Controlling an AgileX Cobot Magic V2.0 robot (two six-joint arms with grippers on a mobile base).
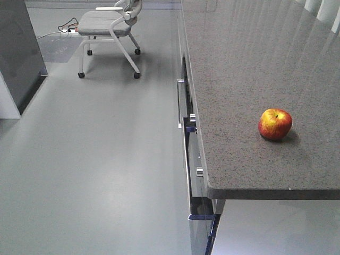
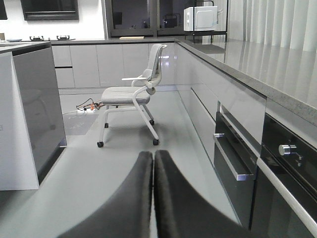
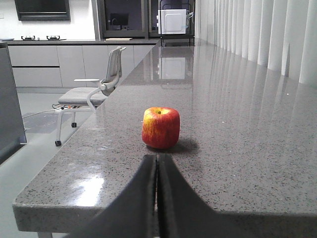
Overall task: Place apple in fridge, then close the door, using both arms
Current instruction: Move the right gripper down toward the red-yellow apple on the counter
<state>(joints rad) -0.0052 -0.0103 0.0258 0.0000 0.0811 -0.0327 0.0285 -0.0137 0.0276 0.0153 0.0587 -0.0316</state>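
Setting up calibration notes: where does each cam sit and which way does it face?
Exterior front-facing: high, tilted down at the counter corner, apple, floor and chair; no robot parts visible.
Left wrist: just above counter height, over the floor, facing along the cabinet fronts toward the chair; shut left gripper at bottom.
Right wrist: at counter height, facing the apple; shut right gripper at bottom.
Shared: chair in all three; apple in exterior and right wrist.
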